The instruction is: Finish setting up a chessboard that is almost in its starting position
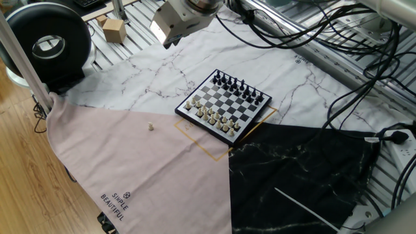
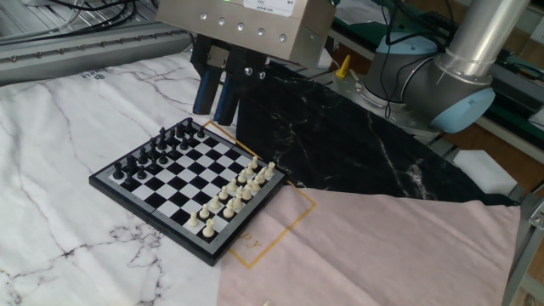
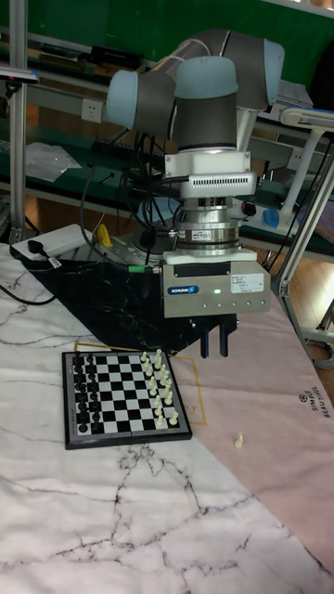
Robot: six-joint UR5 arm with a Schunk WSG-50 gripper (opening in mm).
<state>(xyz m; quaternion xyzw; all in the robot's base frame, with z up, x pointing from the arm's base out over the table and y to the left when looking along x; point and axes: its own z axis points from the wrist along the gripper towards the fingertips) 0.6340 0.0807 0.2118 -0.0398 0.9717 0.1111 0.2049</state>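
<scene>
Chessboard (image 1: 224, 106) on cloth-covered table (image 1: 130, 169)

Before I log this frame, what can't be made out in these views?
- Loose cream piece on the pink cloth: too small in every view to tell its type.
- Chessboard: pieces are tiny, so the vacant square can't be picked out.
- Pincer: in one fixed view its fingers barely show; the other two views show nothing between them.
- Tall fixed view: whether the pincer hangs over the board's edge or the cloth is unclear.

All views are lit evenly and brightly from above. Only soft, weak shadows are seen under the chessboard (image 2: 189, 187). The pictures are fairly sharp, but the small pieces are not resolved well.
</scene>
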